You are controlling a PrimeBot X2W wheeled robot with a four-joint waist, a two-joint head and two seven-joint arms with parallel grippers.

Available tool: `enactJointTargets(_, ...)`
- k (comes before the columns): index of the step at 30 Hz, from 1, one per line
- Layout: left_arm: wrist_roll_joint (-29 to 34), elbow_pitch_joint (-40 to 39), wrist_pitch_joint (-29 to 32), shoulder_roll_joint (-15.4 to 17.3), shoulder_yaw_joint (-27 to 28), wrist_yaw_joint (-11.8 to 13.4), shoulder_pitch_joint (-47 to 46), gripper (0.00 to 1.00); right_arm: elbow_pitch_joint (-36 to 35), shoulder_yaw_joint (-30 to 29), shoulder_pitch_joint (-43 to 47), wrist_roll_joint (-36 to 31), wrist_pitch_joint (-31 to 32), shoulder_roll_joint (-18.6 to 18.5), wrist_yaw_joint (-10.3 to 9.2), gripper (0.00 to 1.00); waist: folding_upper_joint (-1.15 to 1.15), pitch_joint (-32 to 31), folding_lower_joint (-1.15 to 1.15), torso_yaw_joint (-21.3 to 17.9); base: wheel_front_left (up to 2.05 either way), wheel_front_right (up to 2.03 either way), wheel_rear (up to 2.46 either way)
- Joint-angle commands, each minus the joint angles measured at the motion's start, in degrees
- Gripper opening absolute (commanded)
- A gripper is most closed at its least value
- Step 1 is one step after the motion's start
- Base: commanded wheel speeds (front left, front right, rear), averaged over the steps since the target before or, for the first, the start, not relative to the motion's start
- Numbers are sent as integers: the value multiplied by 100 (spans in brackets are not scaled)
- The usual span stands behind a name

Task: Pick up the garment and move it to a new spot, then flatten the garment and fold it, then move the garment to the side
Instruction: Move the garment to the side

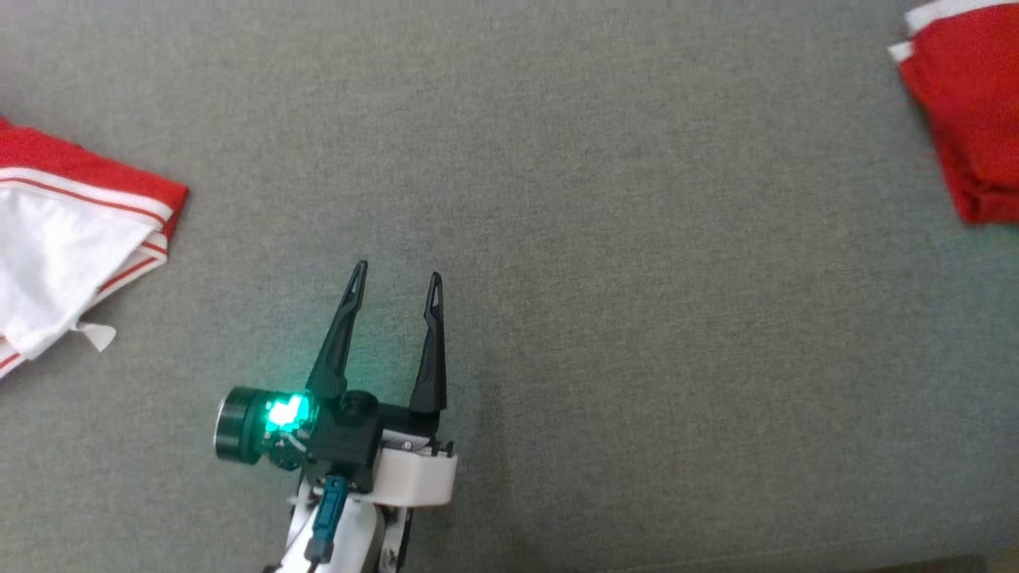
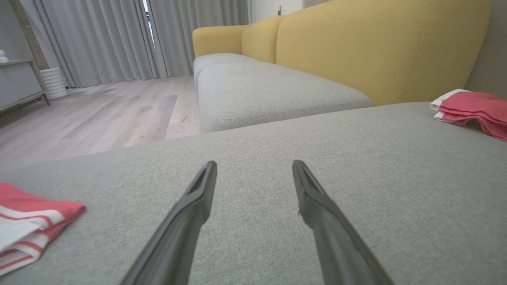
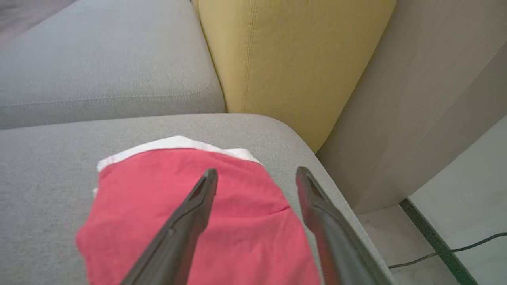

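Note:
The folded red garment (image 1: 971, 103) with a white edge lies at the far right corner of the grey seat cushion (image 1: 605, 239). In the right wrist view my right gripper (image 3: 256, 169) hangs open just above this garment (image 3: 158, 206), with nothing between its fingers. The left gripper (image 1: 398, 270) stands open over bare cushion at the lower middle of the head view, far from the garment. From the left wrist, those open fingers (image 2: 254, 163) point across the cushion, and the garment (image 2: 471, 107) lies far off to the right.
A second red and white garment (image 1: 72, 239) lies at the cushion's left edge (image 2: 27, 221). A yellow sofa backrest (image 3: 285, 67) and a beige wall panel (image 3: 416, 99) stand behind the red garment. Beyond the cushion's right edge there is floor with a cable (image 3: 447, 251).

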Motion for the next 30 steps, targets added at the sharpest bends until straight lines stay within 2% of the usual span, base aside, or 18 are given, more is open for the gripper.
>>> enactJointTargets(1,-58,-114,-29,12,108,6,-28,100,-58,-68,15,-108,-107,-36,-4,100,0,-200,0,10,0,0,0)
enactJointTargets(6,-128,-56,-29,8,125,37,228,100,-231,-166,226,-108,-236,521,-4,100,0,-749,0,-22,0,0,0)
enactJointTargets(11,-213,0,-29,6,151,0,536,100,-838,21,763,-6,-328,1026,-4,100,0,-1353,0,-23,0,0,0)
enactJointTargets(19,-416,-52,-29,0,275,14,1128,100,-1960,165,2246,-34,-365,1805,-4,100,0,-2311,0,85,0,0,0)
enactJointTargets(23,-448,-187,-29,-2,376,64,1450,100,-2663,175,3237,-430,-579,2233,-4,100,0,-2568,0,183,0,0,0)
enactJointTargets(26,-446,-321,-29,-3,459,95,1585,100,-2911,-56,3677,-516,-867,2654,-4,100,0,-2690,0,241,0,0,0)
enactJointTargets(30,-378,-499,-29,-4,571,166,1772,100,-3124,-258,4111,-798,-1135,2976,-4,100,0,-2815,0,309,0,0,0)
